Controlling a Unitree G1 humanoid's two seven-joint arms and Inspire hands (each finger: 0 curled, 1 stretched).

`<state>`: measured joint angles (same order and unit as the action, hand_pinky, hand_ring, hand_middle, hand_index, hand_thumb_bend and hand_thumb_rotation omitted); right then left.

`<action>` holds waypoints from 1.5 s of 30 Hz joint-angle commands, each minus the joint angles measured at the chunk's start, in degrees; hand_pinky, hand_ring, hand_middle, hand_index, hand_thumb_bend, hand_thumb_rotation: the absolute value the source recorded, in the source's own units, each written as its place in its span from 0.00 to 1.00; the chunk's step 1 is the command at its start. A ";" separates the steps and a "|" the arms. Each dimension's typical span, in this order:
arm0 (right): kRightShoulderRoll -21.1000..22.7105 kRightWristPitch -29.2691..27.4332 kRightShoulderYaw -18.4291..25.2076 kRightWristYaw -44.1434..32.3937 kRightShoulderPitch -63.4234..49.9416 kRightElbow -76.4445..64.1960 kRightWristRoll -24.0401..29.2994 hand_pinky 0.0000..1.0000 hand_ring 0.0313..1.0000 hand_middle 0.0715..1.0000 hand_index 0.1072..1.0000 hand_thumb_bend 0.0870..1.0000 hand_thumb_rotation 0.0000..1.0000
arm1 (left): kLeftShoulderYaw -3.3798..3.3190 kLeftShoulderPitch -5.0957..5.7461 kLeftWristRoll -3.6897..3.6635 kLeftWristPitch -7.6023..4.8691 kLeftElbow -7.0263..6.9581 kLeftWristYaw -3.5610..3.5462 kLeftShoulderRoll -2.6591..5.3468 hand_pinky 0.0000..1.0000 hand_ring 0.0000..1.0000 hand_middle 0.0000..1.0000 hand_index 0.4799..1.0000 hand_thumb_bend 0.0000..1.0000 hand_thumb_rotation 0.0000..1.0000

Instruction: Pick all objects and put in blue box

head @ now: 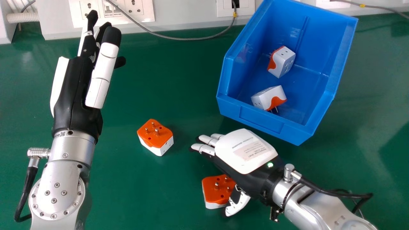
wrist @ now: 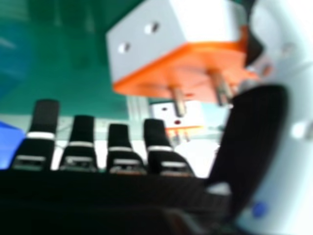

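On the green table [head: 179, 80], the blue box [head: 262, 119] already has one adapter [head: 282, 62] and a second adapter [head: 269, 97] inside. The left hand [head: 76, 92] is idle on the left, fingers straight. The right hand [head: 246, 150] is open, fingers extended, gripping nothing, its thumb beside the near adapter [head: 211, 188], which sits on the table, partly under that hand. If the thumb pushes before the fingers close, I'd expect the block to skid or tip; its pins could also spoil the grip. It's orange face up, pins skyward, too squarish and covered to tell a long axis. The farther adapter [head: 155, 135] also points its pins up.
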<state>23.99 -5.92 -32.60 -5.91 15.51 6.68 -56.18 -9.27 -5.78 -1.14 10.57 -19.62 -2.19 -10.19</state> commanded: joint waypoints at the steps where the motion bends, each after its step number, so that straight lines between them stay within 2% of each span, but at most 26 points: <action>1: 0.82 0.60 0.80 -0.46 -0.15 -0.83 -0.45 0.75 0.88 0.92 0.85 0.85 0.08 | -0.04 -0.63 0.24 -1.49 -0.45 0.30 -0.22 0.83 0.94 0.95 0.98 0.78 0.94; 2: 0.81 0.69 0.68 -0.34 -0.16 -0.62 -0.63 0.74 0.87 0.91 0.85 0.74 0.05 | -0.06 -0.65 0.30 -1.51 -0.42 0.28 -0.20 0.83 0.94 0.95 0.98 0.78 0.94; 6: 0.48 1.07 -0.08 -0.06 -0.30 0.04 -1.67 0.70 0.84 0.88 0.83 0.56 0.02 | -0.18 -0.88 0.31 -1.45 -0.32 0.18 -0.24 0.83 0.94 0.95 0.98 0.78 0.93; 7: 0.43 1.08 -0.26 0.02 -0.41 0.21 -1.86 0.69 0.83 0.87 0.82 0.54 0.01 | -0.15 -0.92 0.33 -1.38 -0.39 0.18 -0.23 0.83 0.94 0.95 0.98 0.78 0.93; 10: 0.33 1.01 -0.71 -0.18 -0.71 0.59 -1.88 0.66 0.81 0.85 0.80 0.59 0.01 | -0.02 -0.95 0.39 -1.08 -0.80 0.23 -0.16 0.83 0.94 0.95 0.98 0.77 0.93; 13: 0.17 0.59 -1.18 -0.62 -0.68 1.14 -1.57 0.65 0.81 0.84 0.79 0.56 0.00 | 0.07 -1.00 0.47 -0.87 -1.04 0.30 -0.10 0.83 0.94 0.95 0.98 0.77 0.93; 18: -0.01 0.14 -2.27 -0.60 -0.42 1.89 -2.08 0.63 0.79 0.82 0.76 0.38 0.00 | 0.24 -1.06 0.64 -0.60 -1.43 0.43 -0.02 0.82 0.94 0.95 0.98 0.77 0.94; 19: -0.04 0.16 -2.50 -0.53 -0.32 2.03 -2.29 0.63 0.78 0.82 0.76 0.37 0.00 | 0.23 -1.05 0.65 -0.60 -1.44 0.42 -0.01 0.82 0.94 0.95 0.98 0.77 0.94; 27: 0.19 -0.08 -4.21 0.66 0.67 3.29 -3.46 0.60 0.75 0.78 0.73 0.45 0.00 | -0.01 -1.30 0.58 -0.53 -1.05 0.47 0.18 0.82 0.94 0.95 0.98 0.77 0.93; 29: 0.42 -0.44 -4.45 1.05 0.91 3.63 -3.69 0.58 0.72 0.76 0.71 0.52 0.00 | 0.02 -1.39 0.58 -0.29 -1.20 0.54 0.22 0.82 0.94 0.95 0.98 0.77 0.93; 34: 0.51 -0.56 -4.99 1.49 1.27 4.91 -4.84 0.54 0.67 0.71 0.67 0.61 0.00 | 0.04 -1.47 0.52 -0.10 -1.20 0.61 0.17 0.83 0.94 0.95 0.98 0.78 0.93; 40: 0.53 0.45 -5.49 0.55 1.04 4.85 -4.93 0.50 0.62 0.65 0.63 0.61 0.04 | -0.01 -1.75 0.40 0.27 -1.32 0.66 0.14 0.82 0.94 0.95 0.98 0.78 0.93; 43: 0.15 0.33 -4.61 -1.80 0.42 4.13 -1.92 0.48 0.59 0.62 0.60 0.61 0.04 | -0.02 -1.80 0.40 0.43 -1.47 0.65 0.14 0.82 0.94 0.95 0.98 0.78 0.93; 44: 0.08 0.37 -4.42 -2.84 0.39 4.00 -1.18 0.44 0.53 0.58 0.57 0.58 0.03 | -0.05 -1.84 0.37 0.46 -1.45 0.63 0.13 0.82 0.94 0.95 0.98 0.78 0.93; 45: -0.01 0.57 -4.34 -3.93 0.47 3.95 -0.66 0.44 0.53 0.58 0.57 0.58 0.03 | -0.09 -1.89 0.34 0.45 -1.37 0.61 0.11 0.82 0.94 0.95 0.98 0.78 0.93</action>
<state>23.49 -5.94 -36.00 -6.66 18.29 8.85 -56.63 -9.24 -6.60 -0.58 11.49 -19.39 -1.76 -9.96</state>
